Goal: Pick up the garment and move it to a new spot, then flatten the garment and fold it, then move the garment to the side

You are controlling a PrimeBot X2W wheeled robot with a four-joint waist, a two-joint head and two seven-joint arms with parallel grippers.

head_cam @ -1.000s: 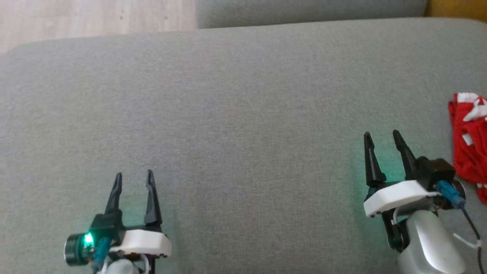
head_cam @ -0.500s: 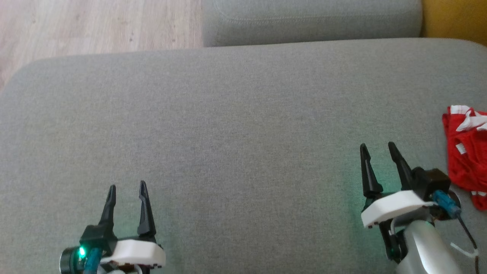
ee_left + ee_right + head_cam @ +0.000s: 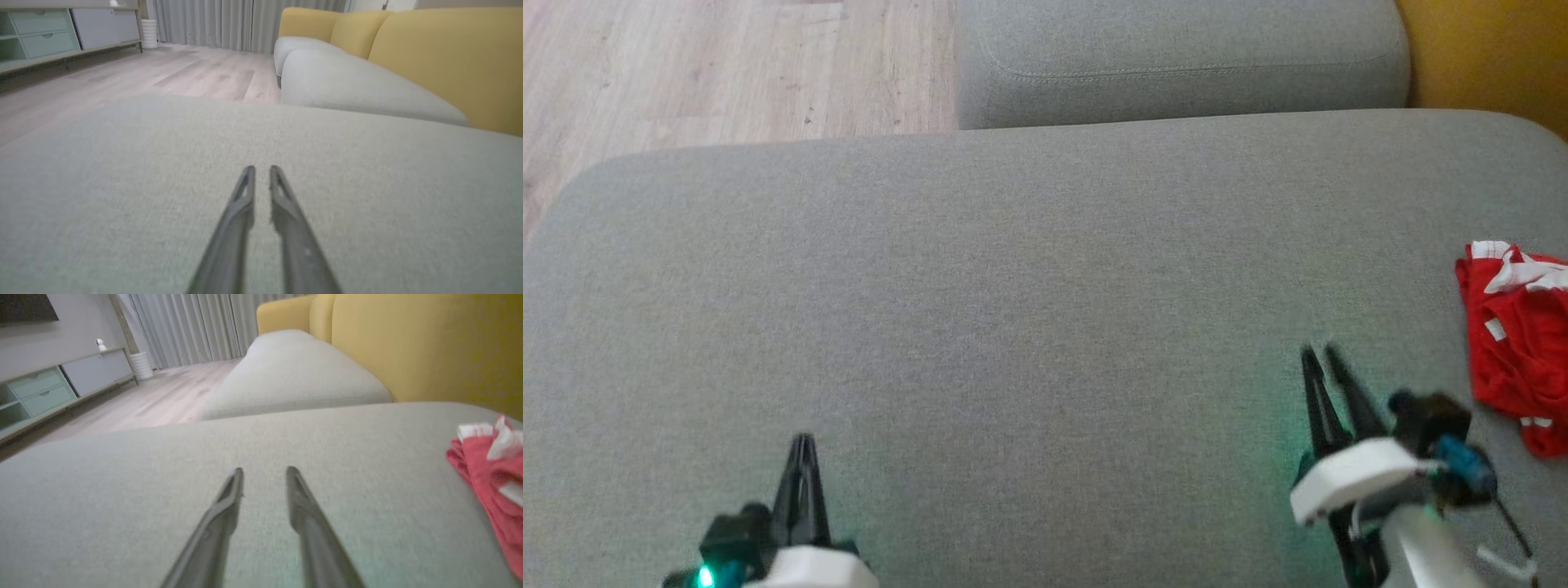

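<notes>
Fingers: left gripper nearly touching, right gripper narrowly apart (both empty); folded red-and-white garment lies at right edge of grey fabric cushion.

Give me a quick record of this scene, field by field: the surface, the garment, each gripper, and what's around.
Surface: wide grey fabric sofa seat
Garment: folded red cloth garment with white trim, lying at the seat's right side in the head view, not held
Left gripper: lower left of the head view, jaws narrowly apart, holding nothing
Right gripper: jaws apart, holding nothing, beside the garment, not touching it
Surroundings: second grey cushion, yellow sofa backrest, pale wooden floor
Task stage: garment folded and moved to the side, job finished
</notes>
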